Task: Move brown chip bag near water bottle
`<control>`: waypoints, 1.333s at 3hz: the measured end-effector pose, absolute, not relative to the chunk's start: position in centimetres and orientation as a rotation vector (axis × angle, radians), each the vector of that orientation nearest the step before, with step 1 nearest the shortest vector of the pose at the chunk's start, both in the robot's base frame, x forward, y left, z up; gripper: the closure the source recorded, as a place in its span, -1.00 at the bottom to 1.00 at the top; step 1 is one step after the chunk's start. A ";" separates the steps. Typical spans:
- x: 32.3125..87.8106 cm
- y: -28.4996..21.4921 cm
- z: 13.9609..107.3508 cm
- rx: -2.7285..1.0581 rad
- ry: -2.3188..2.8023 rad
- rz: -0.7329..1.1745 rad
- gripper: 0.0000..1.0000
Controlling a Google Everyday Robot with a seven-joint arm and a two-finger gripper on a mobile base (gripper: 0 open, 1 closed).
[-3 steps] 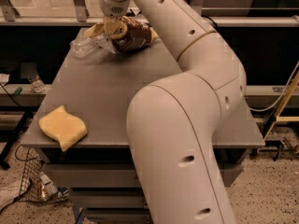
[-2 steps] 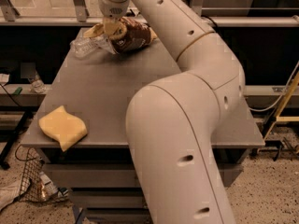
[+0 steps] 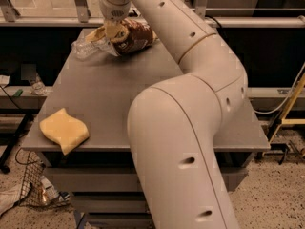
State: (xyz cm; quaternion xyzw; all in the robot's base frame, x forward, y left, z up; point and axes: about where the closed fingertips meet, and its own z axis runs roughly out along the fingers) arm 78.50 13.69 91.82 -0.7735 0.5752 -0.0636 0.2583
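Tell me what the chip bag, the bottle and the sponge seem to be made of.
Chip bag: likely foil or plastic film, glossy, judging by its wrinkles and highlights. Bottle: clear plastic, see-through and ribbed. Sponge: apparently soft foam, matte yellow, with wavy edges. The claw is at the bag's end nearest the bottle.
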 end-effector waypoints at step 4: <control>77.7 10.1 91.8 -2.099 1.678 -0.232 -1.00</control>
